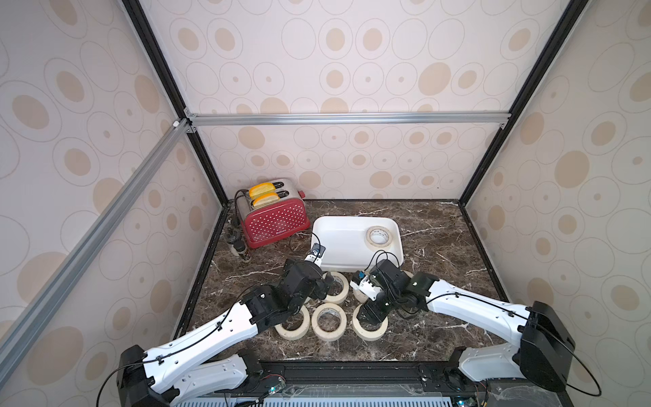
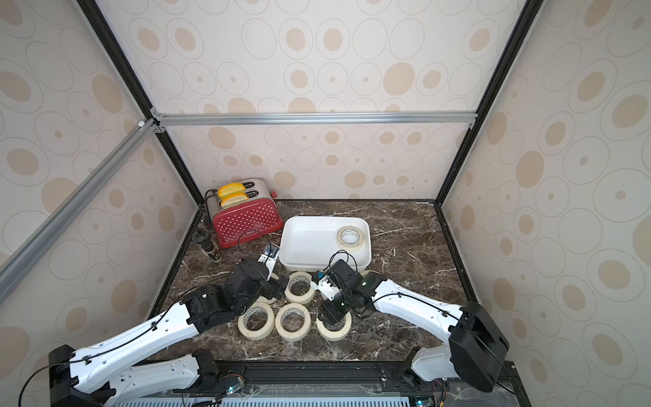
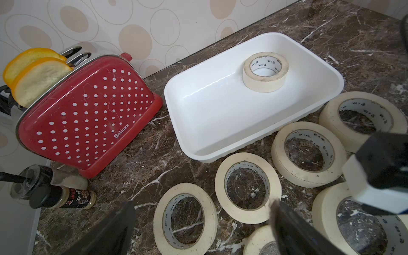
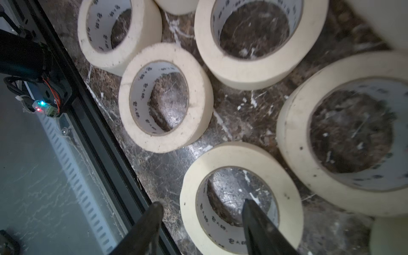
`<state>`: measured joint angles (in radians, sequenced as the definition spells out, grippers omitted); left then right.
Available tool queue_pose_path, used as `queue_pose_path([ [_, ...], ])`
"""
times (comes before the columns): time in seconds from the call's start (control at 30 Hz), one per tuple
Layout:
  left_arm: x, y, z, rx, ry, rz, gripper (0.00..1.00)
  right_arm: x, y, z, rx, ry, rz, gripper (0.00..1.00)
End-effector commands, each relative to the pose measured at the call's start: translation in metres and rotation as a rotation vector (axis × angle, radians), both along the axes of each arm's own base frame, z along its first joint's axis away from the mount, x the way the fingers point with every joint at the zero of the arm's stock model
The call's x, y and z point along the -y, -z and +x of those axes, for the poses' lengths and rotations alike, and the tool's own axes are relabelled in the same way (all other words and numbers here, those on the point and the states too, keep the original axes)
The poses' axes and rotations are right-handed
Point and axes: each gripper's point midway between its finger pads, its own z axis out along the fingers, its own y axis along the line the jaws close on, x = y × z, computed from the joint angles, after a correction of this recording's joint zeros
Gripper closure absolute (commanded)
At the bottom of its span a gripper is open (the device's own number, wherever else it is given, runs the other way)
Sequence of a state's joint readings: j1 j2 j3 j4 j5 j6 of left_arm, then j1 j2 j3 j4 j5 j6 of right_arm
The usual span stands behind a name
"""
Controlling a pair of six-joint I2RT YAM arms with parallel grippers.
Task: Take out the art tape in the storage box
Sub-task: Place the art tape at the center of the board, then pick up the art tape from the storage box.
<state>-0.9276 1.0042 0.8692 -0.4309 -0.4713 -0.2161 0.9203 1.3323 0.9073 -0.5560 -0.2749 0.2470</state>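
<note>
The white storage box (image 1: 340, 246) (image 2: 310, 246) (image 3: 209, 110) sits mid-table with one cream art tape roll (image 1: 378, 236) (image 2: 349, 236) (image 3: 265, 71) lying flat in its far right corner. Several more rolls (image 1: 329, 322) (image 2: 292, 321) lie flat on the marble in front of the box. My right gripper (image 1: 368, 313) (image 4: 202, 204) is open, straddling the wall of the front-right roll (image 1: 370, 333) (image 4: 240, 154), one finger inside the ring and one outside. My left gripper (image 1: 328, 281) (image 3: 203, 204) hangs wide open above the left rolls (image 3: 185, 217), holding nothing.
A red white-dotted toaster (image 1: 273, 220) (image 3: 88, 119) with two bread slices stands at the back left, and small spice bottles (image 1: 239, 246) (image 3: 61, 196) lie beside it against the left wall. The black front rail (image 4: 99, 123) runs close to the nearest rolls.
</note>
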Motion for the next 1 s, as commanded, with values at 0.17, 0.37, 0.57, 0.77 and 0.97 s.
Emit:
queue_pose_path([
  [0.17, -0.005, -0.017, -0.003, 0.039, 0.004, -0.037, 0.01, 0.021, -0.041, 0.089, 0.165, 0.212, -0.018, 0.29],
  [0.37, -0.005, -0.017, -0.004, 0.046, 0.01, -0.049, 0.01, 0.039, -0.047, 0.163, 0.207, 0.413, -0.042, 0.26],
  [0.57, -0.004, -0.018, -0.004, 0.044, 0.017, -0.05, 0.01, 0.051, -0.034, 0.223, 0.265, 0.468, -0.147, 0.26],
  [0.77, -0.005, -0.018, -0.005, 0.043, 0.018, -0.049, 0.01, 0.053, -0.016, 0.263, 0.284, 0.455, -0.24, 0.26],
  [0.97, -0.006, -0.015, -0.006, 0.039, 0.015, -0.049, 0.01, 0.045, 0.009, 0.287, 0.229, 0.452, -0.251, 0.27],
])
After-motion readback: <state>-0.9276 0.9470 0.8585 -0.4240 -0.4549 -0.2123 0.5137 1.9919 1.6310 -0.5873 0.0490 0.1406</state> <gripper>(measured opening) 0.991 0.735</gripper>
